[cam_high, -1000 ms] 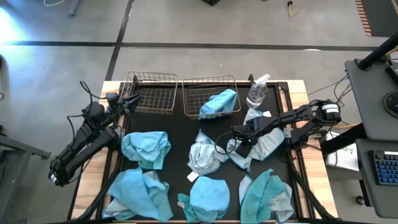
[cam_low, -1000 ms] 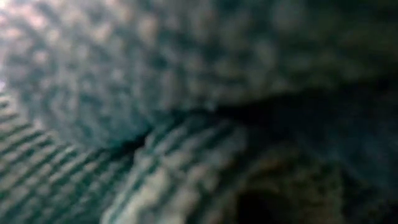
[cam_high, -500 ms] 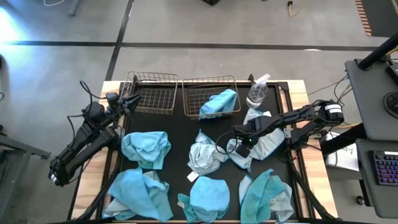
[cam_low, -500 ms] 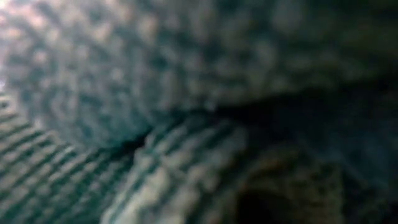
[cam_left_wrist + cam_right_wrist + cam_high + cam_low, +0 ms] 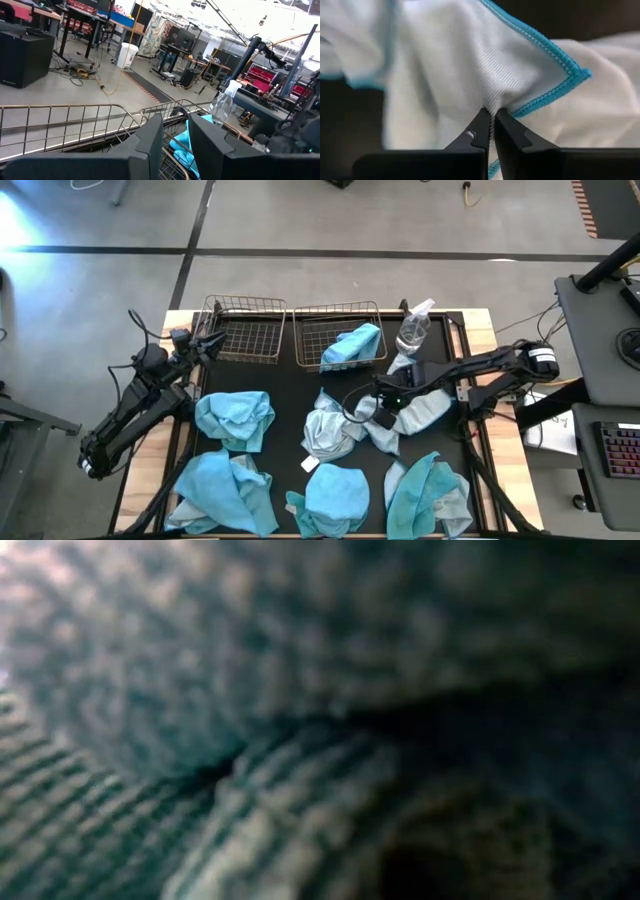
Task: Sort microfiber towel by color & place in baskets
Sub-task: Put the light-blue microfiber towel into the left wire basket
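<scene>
The right end effector (image 5: 491, 125) is pinching a pale towel (image 5: 470, 65) with a blue edge, near the middle of the desk (image 5: 270, 385). One blue towel (image 5: 355, 343) lies in the right basket (image 5: 338, 315). The left end effector (image 5: 172, 145), fingers a little apart, holds nothing beside the left basket (image 5: 243, 330).

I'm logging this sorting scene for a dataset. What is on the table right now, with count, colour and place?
Wire mesh baskets: two, brassy, side by side at the table's far edge; left basket empty, right basket holding one towel.
Turquoise microfiber towels: five; one in the right basket, one left of centre, three along the near edge.
Pale whitish towels: two; a crumpled one at centre, a teal-edged one beside it.
Clear plastic spray bottle: one, right of the baskets.
Left gripper: by the left basket, holding nothing.
Right gripper: shut on the teal-edged pale towel.
</scene>
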`<state>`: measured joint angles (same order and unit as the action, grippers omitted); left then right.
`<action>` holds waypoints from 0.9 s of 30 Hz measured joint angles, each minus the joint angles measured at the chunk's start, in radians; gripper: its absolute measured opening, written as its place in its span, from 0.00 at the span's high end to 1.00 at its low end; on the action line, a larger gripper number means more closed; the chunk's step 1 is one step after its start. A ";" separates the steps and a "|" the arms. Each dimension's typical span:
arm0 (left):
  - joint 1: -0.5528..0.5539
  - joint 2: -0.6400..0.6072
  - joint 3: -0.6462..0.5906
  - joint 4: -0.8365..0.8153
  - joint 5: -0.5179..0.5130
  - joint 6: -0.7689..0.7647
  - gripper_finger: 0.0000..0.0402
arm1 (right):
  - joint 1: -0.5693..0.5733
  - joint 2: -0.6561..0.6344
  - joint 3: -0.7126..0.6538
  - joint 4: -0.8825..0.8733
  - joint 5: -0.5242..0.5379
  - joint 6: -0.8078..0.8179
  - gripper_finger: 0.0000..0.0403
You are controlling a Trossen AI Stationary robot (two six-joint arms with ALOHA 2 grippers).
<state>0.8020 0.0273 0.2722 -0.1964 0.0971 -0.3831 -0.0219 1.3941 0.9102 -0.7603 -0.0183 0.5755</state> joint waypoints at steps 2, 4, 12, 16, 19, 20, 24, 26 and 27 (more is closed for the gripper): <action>0.000 0.000 0.000 0.000 0.000 0.000 0.80 | 0.000 -0.017 0.034 -0.001 0.032 -0.015 0.97; 0.000 0.000 0.000 -0.001 0.000 0.000 0.80 | 0.000 -0.034 0.068 -0.001 0.063 -0.031 0.97; 0.000 0.000 0.000 -0.003 0.000 0.000 0.80 | 0.000 -0.109 0.200 -0.002 0.269 -0.106 0.97; 0.000 0.000 0.000 -0.003 0.000 0.000 0.80 | 0.000 -0.135 0.263 0.016 0.406 -0.169 0.97; 0.000 0.000 -0.004 0.001 0.000 0.000 0.80 | 0.000 -0.147 0.305 0.058 0.481 -0.231 0.97; 0.000 0.000 -0.005 -0.001 0.000 0.000 0.80 | -0.003 -0.149 0.317 0.077 0.504 -0.247 0.97; 0.000 0.000 -0.006 -0.003 0.000 0.000 0.80 | -0.003 -0.150 0.360 0.139 0.589 -0.326 0.97; 0.000 0.000 -0.006 -0.003 0.000 0.000 0.80 | -0.005 -0.148 0.383 0.167 0.632 -0.369 0.97; 0.000 0.000 -0.006 -0.003 0.000 0.000 0.80 | -0.005 -0.146 0.397 0.183 0.652 -0.392 0.97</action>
<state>0.8021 0.0275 0.2657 -0.1995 0.0971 -0.3832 -0.0266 1.2485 1.3070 -0.5770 0.6342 0.1838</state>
